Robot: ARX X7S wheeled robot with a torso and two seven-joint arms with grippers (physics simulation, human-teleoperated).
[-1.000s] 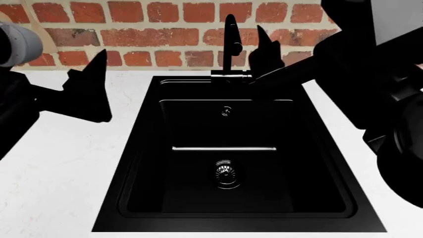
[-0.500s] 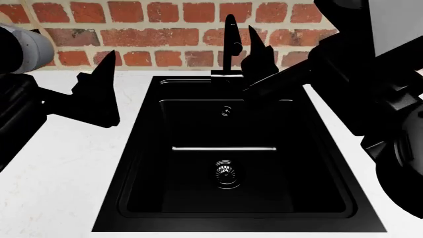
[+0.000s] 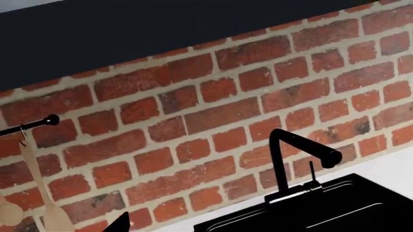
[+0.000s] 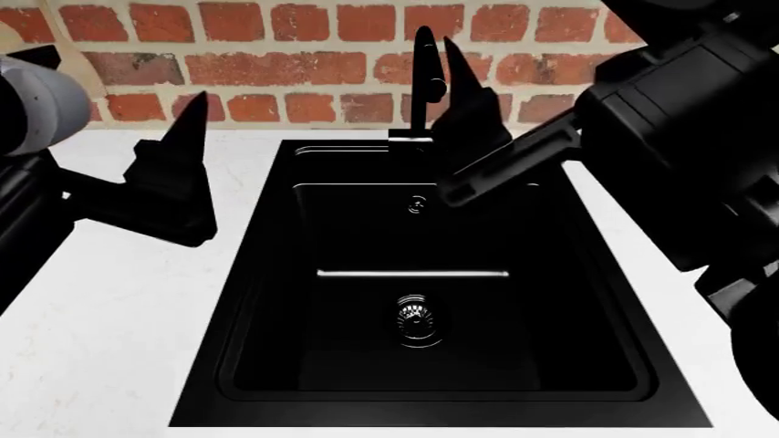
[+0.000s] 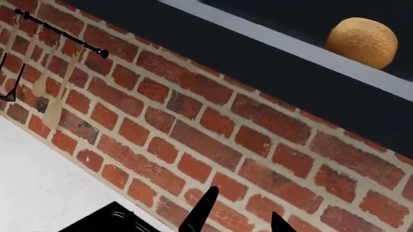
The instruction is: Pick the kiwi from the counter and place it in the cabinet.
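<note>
The right pincer [image 5: 244,207] has slid in over the rectangular black sink [image 4: 426,374] in the last second. In the head view its dark spike has crept across to stand just beside the sink's tall black tap [image 4: 424,82], and the bulky arm behind it has swung in with it. The left pincer [image 4: 189,160] has edged a touch nearer the sink's left rim too, and hovers over the faintly marbled white bench [image 4: 122,319]. And there's the tan-brown fuzzy kiwi [image 5: 361,42]! It's not on the bench at all. It sits high above the sink on the pale ledge of the dark cabinet [image 5: 277,41], up over the red brick wall [image 4: 305,64] at the sink's back, well apart from either arm. The right wrist view shows only one black fingertip of the right pincer; the other black shape is the tap's spout. Whether the left pincer is released or clenched, I cannot tell; only one dark tip shows. My read is that the fruit is delivered and the right arm is backing off, so little is left but to clear away without clipping the tap. Round the room, the sink is bare down to its round metal drain [image 4: 414,318]. Off to the sink's left, a thin black rail [image 5: 61,34] on the brick carries hanging wooden spoons [image 5: 51,113].
</note>
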